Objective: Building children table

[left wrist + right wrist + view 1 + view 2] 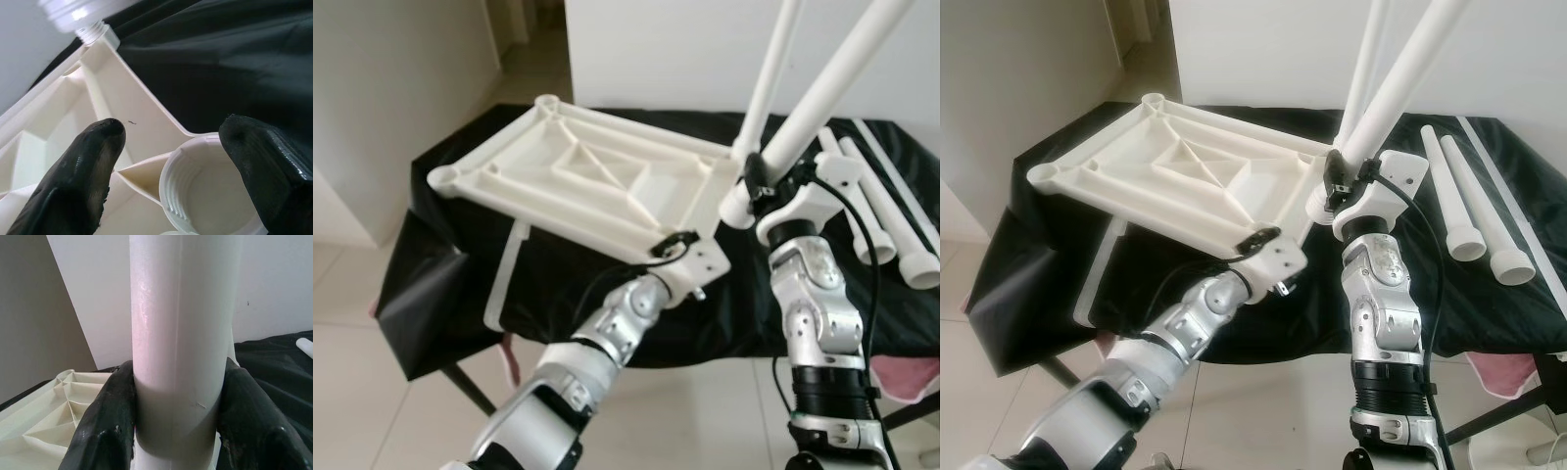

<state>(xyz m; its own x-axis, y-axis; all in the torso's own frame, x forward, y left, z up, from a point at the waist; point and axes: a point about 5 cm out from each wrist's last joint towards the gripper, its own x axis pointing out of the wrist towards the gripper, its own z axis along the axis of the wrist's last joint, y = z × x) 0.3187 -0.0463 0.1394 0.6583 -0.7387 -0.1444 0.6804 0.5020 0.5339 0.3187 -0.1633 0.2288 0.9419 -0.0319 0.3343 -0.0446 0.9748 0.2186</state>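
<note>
A table draped in a black cloth [558, 284] stands on a pale tiled floor [372, 411] against a white wall [656, 49], with a doorway or passage opening at the far left. On the cloth lies the white plastic tabletop [578, 176], upside down with its ribbed underside showing and round leg sockets at its corners. The left gripper [171, 161] sits at the near right corner, its black fingers [83, 166] spread either side of a threaded socket [210, 191], not clenched on it. The right gripper [178, 406] is clamped around a white table leg [1400, 78], which slants upward from beside the tabletop's right edge; a second white leg [1363, 59] rises just beside it from the far right corner. Two more white legs [1464, 206] lie side by side on the cloth to the right, and a white strip [504, 279] lies flat under the tabletop's left side.
</note>
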